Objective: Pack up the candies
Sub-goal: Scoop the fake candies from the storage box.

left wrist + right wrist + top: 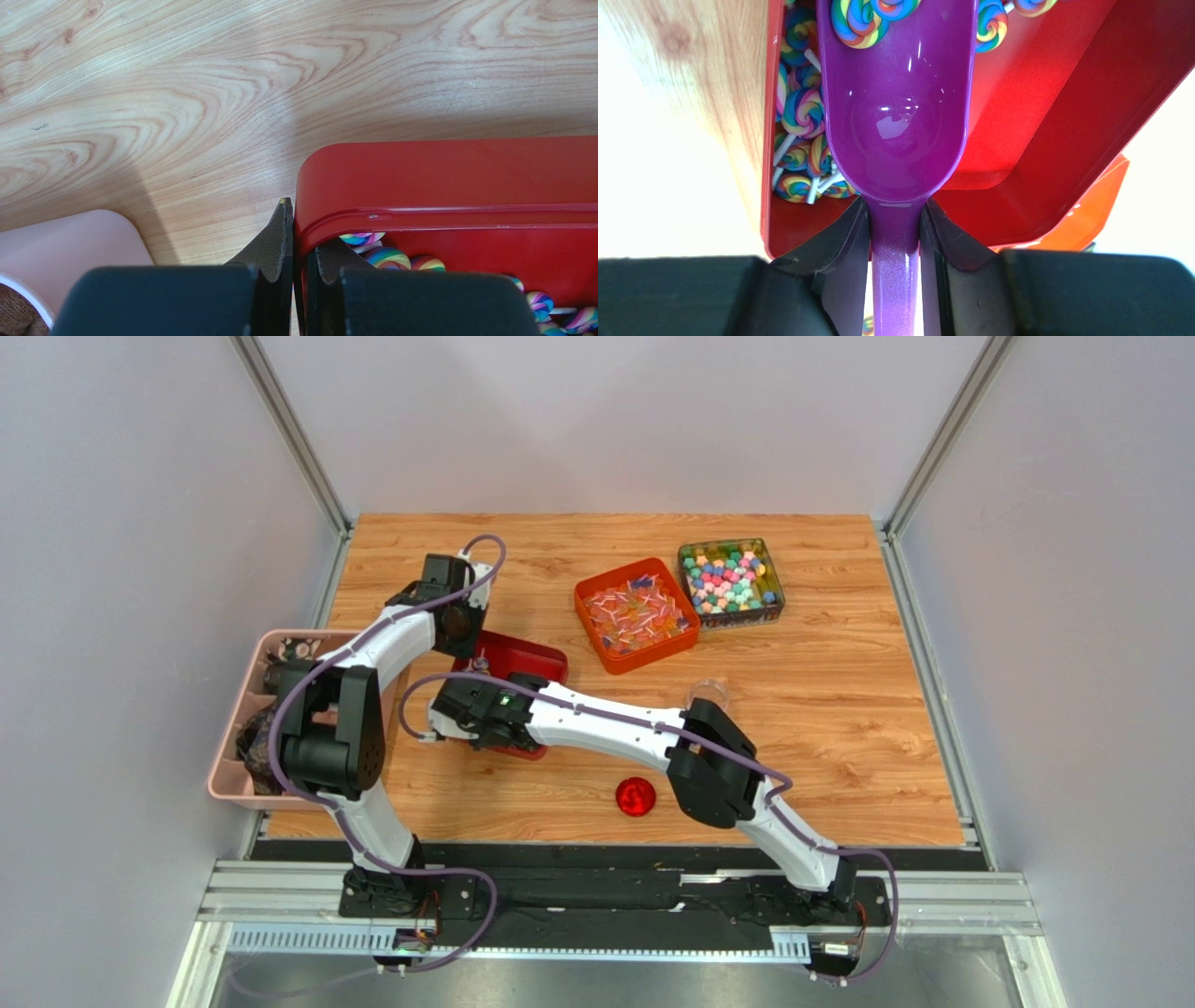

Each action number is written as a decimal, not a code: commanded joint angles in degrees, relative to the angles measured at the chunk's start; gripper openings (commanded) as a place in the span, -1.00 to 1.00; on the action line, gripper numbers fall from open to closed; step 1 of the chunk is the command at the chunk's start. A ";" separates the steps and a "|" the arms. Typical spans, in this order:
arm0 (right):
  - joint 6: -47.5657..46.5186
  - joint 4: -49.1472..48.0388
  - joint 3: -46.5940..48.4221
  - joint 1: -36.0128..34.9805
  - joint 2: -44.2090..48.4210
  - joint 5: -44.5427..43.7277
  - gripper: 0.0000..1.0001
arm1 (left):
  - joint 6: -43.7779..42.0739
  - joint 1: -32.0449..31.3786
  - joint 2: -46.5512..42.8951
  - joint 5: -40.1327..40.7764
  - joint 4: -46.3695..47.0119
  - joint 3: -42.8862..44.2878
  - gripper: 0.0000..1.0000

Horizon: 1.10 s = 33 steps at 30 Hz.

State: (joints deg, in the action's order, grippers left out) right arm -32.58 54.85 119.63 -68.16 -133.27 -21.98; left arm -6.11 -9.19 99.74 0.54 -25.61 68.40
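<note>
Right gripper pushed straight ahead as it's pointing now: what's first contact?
The purple scoop in the right gripper leads; its lip is among swirl lollipops in the red tin, so those first, probably, then the tin's floor. Depth unclear.

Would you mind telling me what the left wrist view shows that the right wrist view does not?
Only the left wrist: the left pincer shut on the red box wall, and a pink bin. Only the right wrist: the right pincer gripping a purple scoop, and part of an orange tray. Both: the red box, its swirl lollipops and the wooden table.
</note>
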 commanded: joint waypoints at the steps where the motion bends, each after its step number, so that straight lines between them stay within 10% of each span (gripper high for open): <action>1: 9.11 -9.64 1.84 -1.09 0.74 -5.63 -1.00 | 5.49 -0.39 -2.80 -4.84 0.91 2.88 -1.00; 11: 6.04 -11.61 4.02 -1.54 -0.41 -5.37 -1.00 | 5.49 -0.39 -2.45 -5.46 0.91 2.79 -1.00; 18: 11.04 -10.19 2.02 1.27 1.35 13.25 -1.00 | 5.14 -0.39 -2.54 -7.21 0.91 2.53 -1.00; 33: 15.26 -20.74 -11.88 9.62 8.46 25.21 -1.00 | 3.74 -0.39 -1.66 -7.13 0.56 2.79 -1.00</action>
State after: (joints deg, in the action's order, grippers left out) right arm -20.10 40.95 109.65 -60.80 -127.04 -4.40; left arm -5.69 -8.69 99.77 -0.58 -24.38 68.73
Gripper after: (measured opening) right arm 0.304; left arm 0.050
